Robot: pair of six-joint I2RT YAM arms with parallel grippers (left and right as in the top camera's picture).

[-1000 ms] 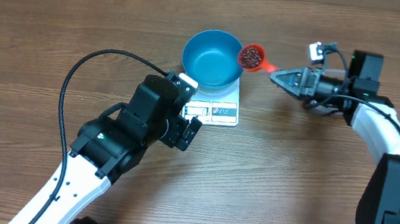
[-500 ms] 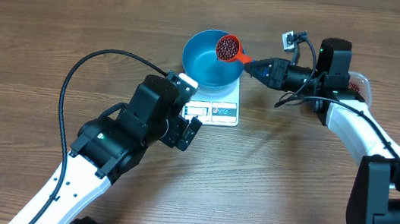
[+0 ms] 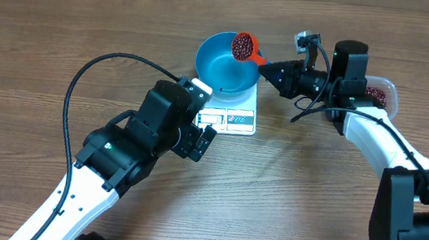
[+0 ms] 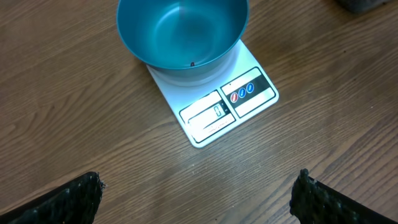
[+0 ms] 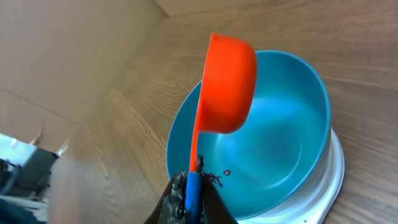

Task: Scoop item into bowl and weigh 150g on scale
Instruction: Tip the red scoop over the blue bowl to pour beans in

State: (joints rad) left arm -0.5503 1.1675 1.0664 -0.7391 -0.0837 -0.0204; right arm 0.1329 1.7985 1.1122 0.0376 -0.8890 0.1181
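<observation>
Black and spread wide, the left gripper [image 3: 205, 142] hovers empty over the wooden table [image 3: 43, 50], just short of the white digital scale [image 3: 232, 116], whose display is too small to read. On the scale sits the blue bowl [image 3: 222, 72], bare but for one dark speck [image 4: 191, 63], probably a stray bean. Beyond it, the right gripper [image 3: 272, 71] is clenched on the handle of an orange scoop [image 5: 227, 81], its cup of maroon beans [image 3: 243, 46] tipped above the bowl's far rim. The pour looks best made by rolling the wrist slowly, with the cup brought inward from the rim yet clear of the bowl, so the beans trickle in and no nudge upsets the reading. A clear tub [image 3: 383, 93] of beans sits beside the right arm.
</observation>
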